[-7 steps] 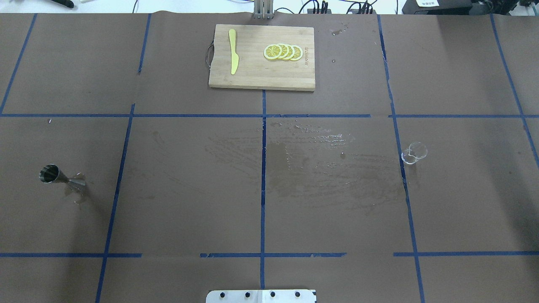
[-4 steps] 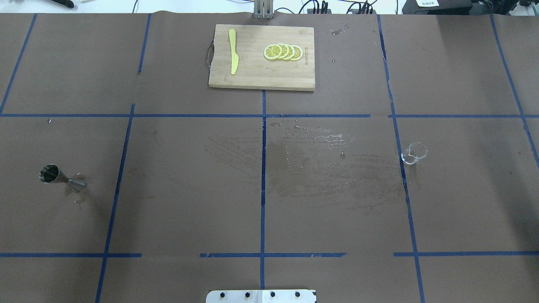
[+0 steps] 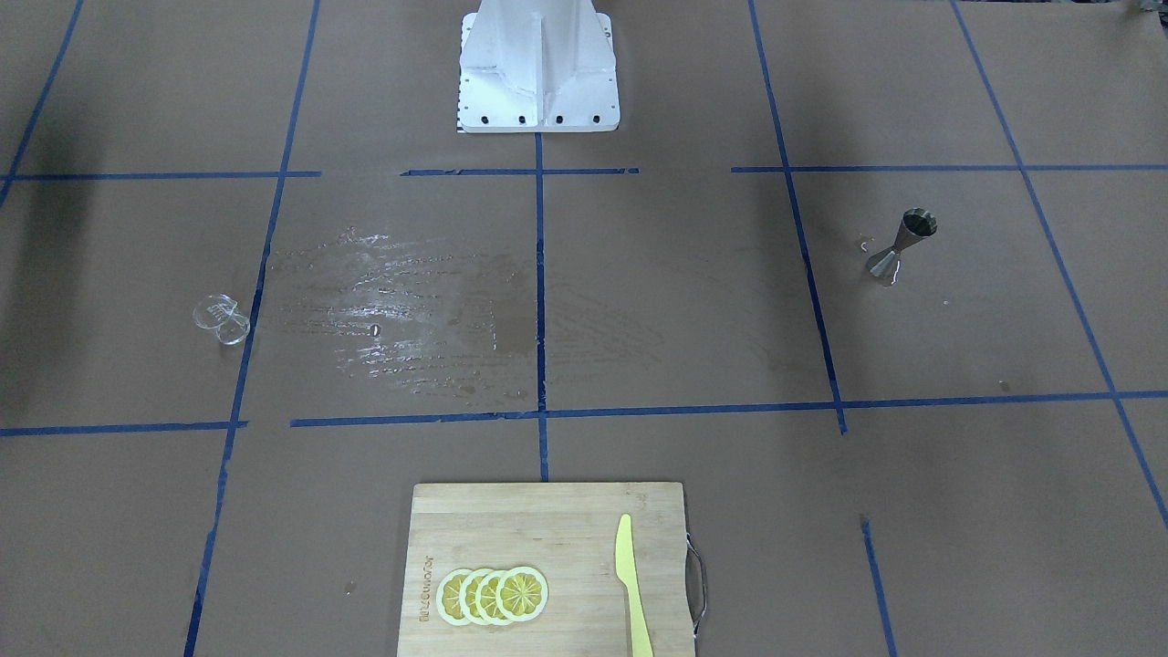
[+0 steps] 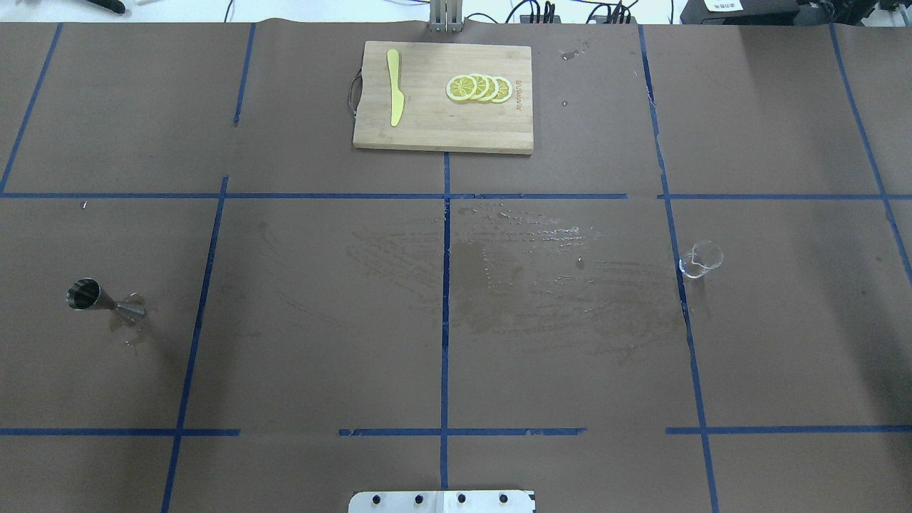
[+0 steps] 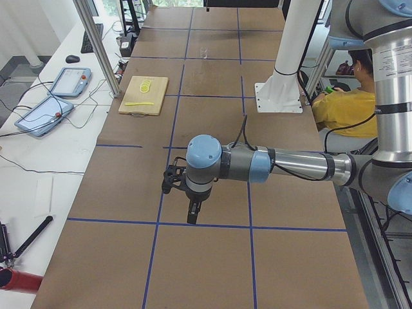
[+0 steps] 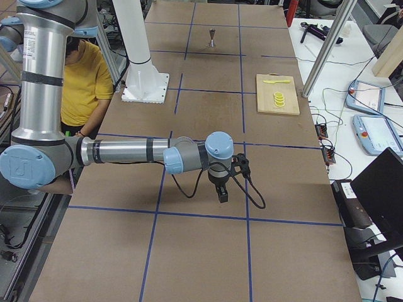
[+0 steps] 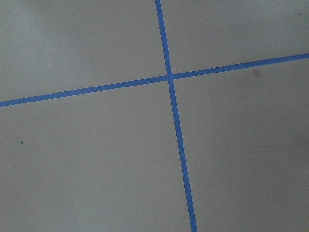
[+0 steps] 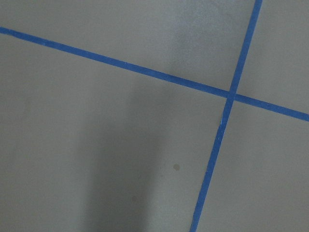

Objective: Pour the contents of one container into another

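The clear glass cup (image 4: 701, 258) stands on the brown table at the overhead view's right, beside a blue tape line; it also shows as the cup (image 3: 221, 319). The steel jigger (image 4: 100, 299) stands upright far off at the left, small wet spots at its foot, and shows again as the jigger (image 3: 902, 245). Neither gripper appears in the overhead or front views. My left gripper (image 5: 193, 215) hangs over the table's left end and my right gripper (image 6: 222, 195) over its right end, both far from either vessel. I cannot tell whether they are open or shut.
A wooden cutting board (image 4: 434, 128) with lemon slices (image 4: 479, 88) and a yellow knife (image 4: 395, 87) lies at the far middle. A wet smear (image 4: 527, 278) covers the table's centre. The robot's base plate (image 4: 442, 501) is at the near edge. A seated person (image 5: 347, 106) is behind the robot.
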{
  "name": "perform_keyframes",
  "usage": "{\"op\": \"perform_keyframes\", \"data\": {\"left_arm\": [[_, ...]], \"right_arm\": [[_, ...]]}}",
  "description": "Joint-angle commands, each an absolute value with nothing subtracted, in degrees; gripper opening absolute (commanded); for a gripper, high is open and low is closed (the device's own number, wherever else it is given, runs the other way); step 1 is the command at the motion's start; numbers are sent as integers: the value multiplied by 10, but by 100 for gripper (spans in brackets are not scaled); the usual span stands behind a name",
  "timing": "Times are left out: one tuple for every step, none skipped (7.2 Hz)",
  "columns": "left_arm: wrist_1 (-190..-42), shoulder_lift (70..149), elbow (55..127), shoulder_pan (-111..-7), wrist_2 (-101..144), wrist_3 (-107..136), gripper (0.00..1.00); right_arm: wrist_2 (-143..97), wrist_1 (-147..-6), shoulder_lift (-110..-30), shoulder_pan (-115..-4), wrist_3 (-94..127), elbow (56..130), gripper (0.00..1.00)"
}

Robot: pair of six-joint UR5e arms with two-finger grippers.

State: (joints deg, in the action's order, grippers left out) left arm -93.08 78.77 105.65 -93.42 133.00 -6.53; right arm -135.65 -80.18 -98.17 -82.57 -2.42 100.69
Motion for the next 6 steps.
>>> {"op": "perform_keyframes", "data": {"left_arm": [[-962,787,1046,-934,1328,-65,100],[-975,788,1050,-936,1320,-67,100],[-971,795,1056,-933,1298,-68,100],[-971,791,1075,-937,1298,-68,100],[-971,789,1072,-935,1298,-68,100],[-961,792,1070,-931,1301,-68,100]], "right_arm": [[-1353,-800,-979,-817,-25,1008,100],[-1353,-800,-969,-810,-21,1007,100],[-1354,-799,-968,-809,-22,1007,100],[-1354,-800,-968,-809,-25,1007,100],[-1354,-800,-969,-809,-23,1004,100],[-1354,-799,-969,-810,-23,1009,100]]}}
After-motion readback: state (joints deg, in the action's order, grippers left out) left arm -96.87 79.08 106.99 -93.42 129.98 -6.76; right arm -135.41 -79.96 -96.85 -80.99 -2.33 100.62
